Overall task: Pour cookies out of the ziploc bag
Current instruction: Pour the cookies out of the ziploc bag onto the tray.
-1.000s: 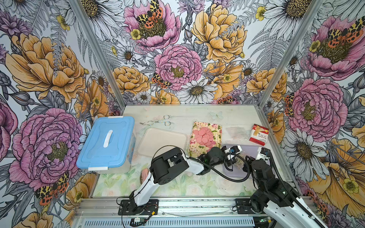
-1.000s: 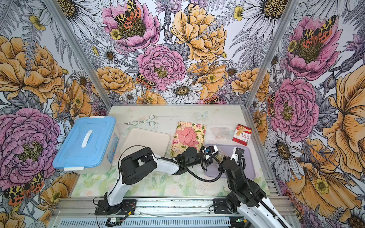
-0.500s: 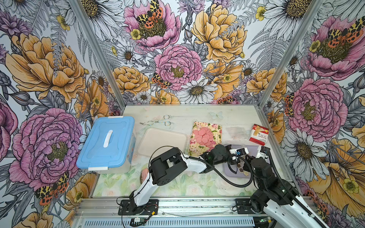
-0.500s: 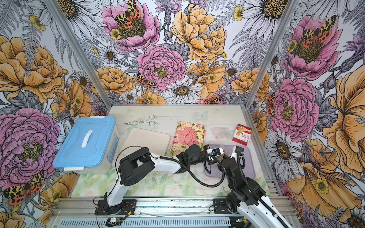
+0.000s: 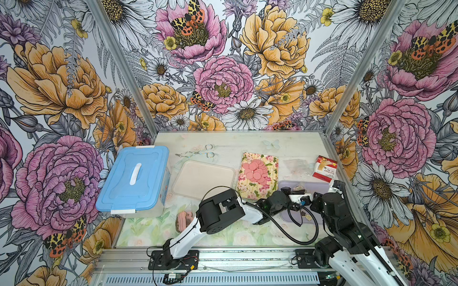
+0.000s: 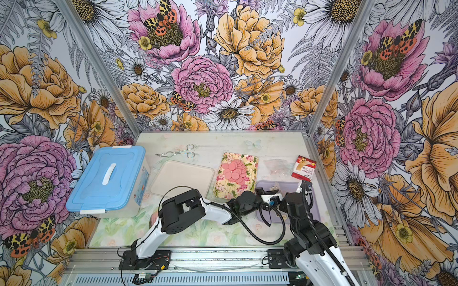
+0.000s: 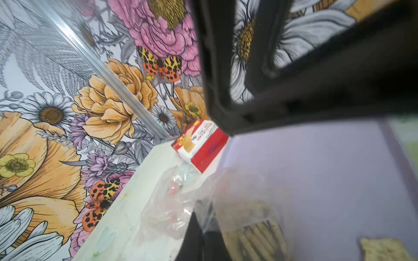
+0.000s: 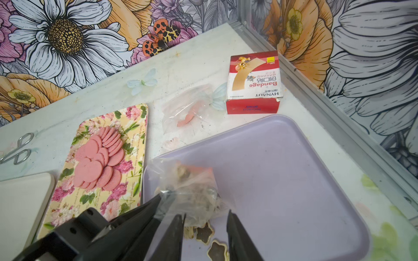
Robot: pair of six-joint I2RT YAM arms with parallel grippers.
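The clear ziploc bag (image 8: 192, 187) hangs over the lilac tray (image 8: 294, 180), with beige and dark cookies still inside. My left gripper (image 7: 199, 228) is shut on the bag's plastic; in a top view it (image 5: 287, 191) sits at the tray's left rim. My right gripper (image 8: 205, 213) is open just beside the bag, its jaws apart with nothing clamped. Star-flower cookies (image 8: 204, 233) lie on the tray between its fingers. In the left wrist view the bag (image 7: 244, 203) holds stacked cookies (image 7: 255, 237), and one cookie (image 7: 382, 248) lies on the tray.
A floral tray (image 5: 270, 163) holding pink round cookies sits left of the lilac tray. Behind lie a clear bag (image 5: 296, 166) and a red bandage box (image 5: 325, 168). Further left are a beige tray (image 5: 203, 178), metal tongs (image 5: 198, 152) and a blue-lidded box (image 5: 133, 178). Another bag of cookies (image 5: 183, 218) lies near the front.
My right gripper's jaws have spread apart. The left gripper has shifted a little to the right over the lilac tray, carrying the bag.
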